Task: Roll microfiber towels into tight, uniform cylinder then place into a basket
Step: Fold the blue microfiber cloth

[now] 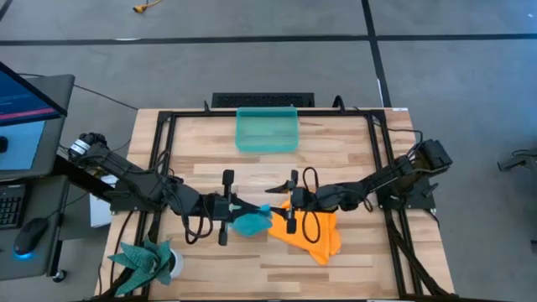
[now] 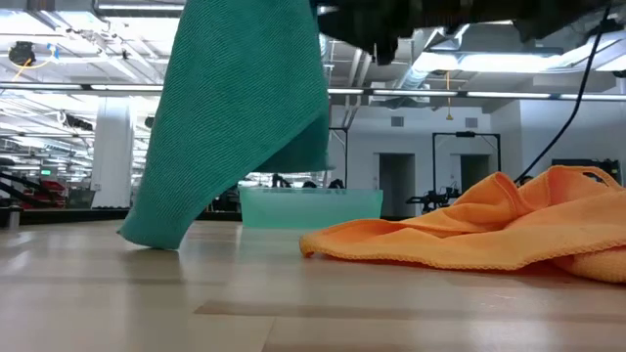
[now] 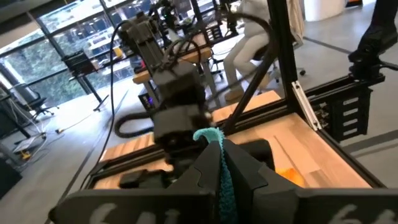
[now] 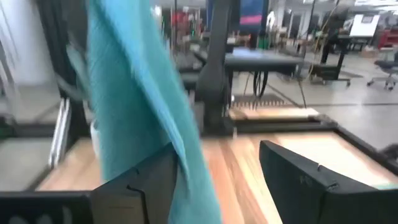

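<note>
Teal towel (image 2: 240,117) hangs draped — pinched in the left gripper (image 3: 219,177) — right gripper (image 4: 217,180) spread beside it

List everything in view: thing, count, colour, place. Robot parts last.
teal towel: 1, teal-blue, hanging lifted at table centre, lower corner touching the wood
orange towel: 1, orange-yellow, crumpled on the table right of the teal one
basket: 1, translucent teal-green, far middle of the table
plant: 1, green leaves in a white pot, near left corner
table: 1, light wood with a black frame
monitor: 1, beyond the table's left edge
left gripper: 1, dark, shut on the teal towel's top edge
right gripper: 1, dark, fingers open, the hanging teal towel at one finger's tip, not between them
</note>
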Tool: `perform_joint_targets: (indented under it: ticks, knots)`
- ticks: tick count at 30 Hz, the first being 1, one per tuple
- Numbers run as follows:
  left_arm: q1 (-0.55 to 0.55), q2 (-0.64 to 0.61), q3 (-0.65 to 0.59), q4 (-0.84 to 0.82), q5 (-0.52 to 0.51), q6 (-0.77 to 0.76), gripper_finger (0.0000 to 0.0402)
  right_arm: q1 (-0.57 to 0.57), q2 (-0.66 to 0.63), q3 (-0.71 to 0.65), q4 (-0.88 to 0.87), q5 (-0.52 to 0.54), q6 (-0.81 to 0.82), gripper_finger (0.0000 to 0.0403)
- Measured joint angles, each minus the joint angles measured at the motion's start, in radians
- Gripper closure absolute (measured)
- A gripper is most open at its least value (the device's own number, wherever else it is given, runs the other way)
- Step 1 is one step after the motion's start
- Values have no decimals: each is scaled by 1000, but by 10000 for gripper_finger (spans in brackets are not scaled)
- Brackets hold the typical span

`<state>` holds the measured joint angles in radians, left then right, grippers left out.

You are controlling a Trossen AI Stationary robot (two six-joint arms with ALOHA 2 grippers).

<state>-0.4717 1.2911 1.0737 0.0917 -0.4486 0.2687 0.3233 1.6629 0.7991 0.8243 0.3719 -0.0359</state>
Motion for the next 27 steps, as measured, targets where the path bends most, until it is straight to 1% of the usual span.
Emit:
perform_joint_targets:
  ticks: [3,10,13,16,18,27]
  knots:
    - [0,0,0,1,-1,6,401,-4,35,-7,-31,-1,10,187]
    - [0,0,0,8,-1,9,401,7,130,9,-17,-8,38,270]
    - [0,0,0,9,-1,20,401,20,145,15,-14,-11,41,293]
    - [0,0,0,24,-1,21,401,32,162,10,-39,-11,44,305]
    - [0,0,0,41,-1,29,401,35,176,21,-26,-11,50,308]
    - [0,-2,5,57,-5,60,401,35,220,17,-54,-4,108,311]
